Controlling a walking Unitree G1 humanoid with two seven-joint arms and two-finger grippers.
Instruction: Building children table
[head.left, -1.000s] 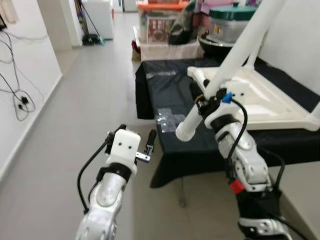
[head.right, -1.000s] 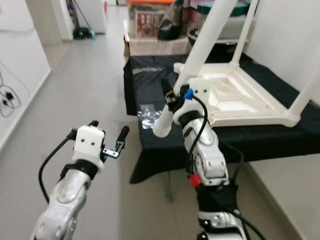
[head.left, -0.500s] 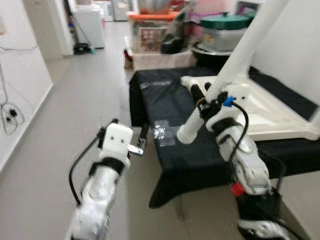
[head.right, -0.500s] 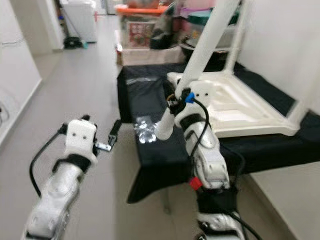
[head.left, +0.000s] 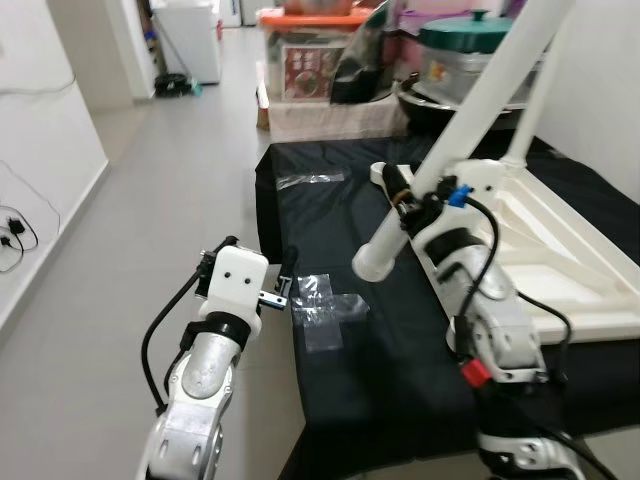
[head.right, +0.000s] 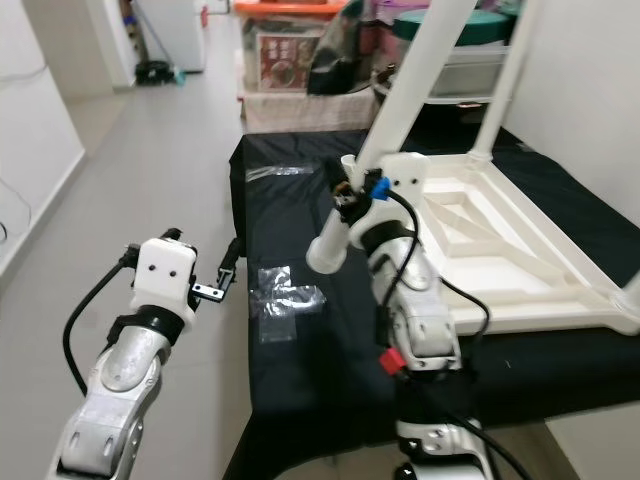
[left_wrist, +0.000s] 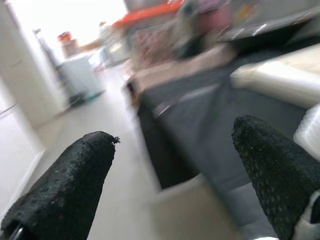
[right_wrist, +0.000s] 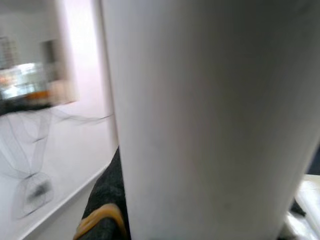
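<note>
Robot has stepped closer: right gripper still clamps the white table leg, apparently nearing the upturned tabletop; left gripper hovers open.

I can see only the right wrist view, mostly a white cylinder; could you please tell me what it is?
Observer: A table leg, held near its lower end by the right gripper, tilted over the black cloth.
Operator: Where is the tabletop, please?
Observer: The tabletop lies upside down on the cloth, right of that gripper, another leg standing in its far corner.
Operator: And the left gripper?
Observer: The left gripper has its fingers open, beside strips of clear tape on the cloth.
</note>
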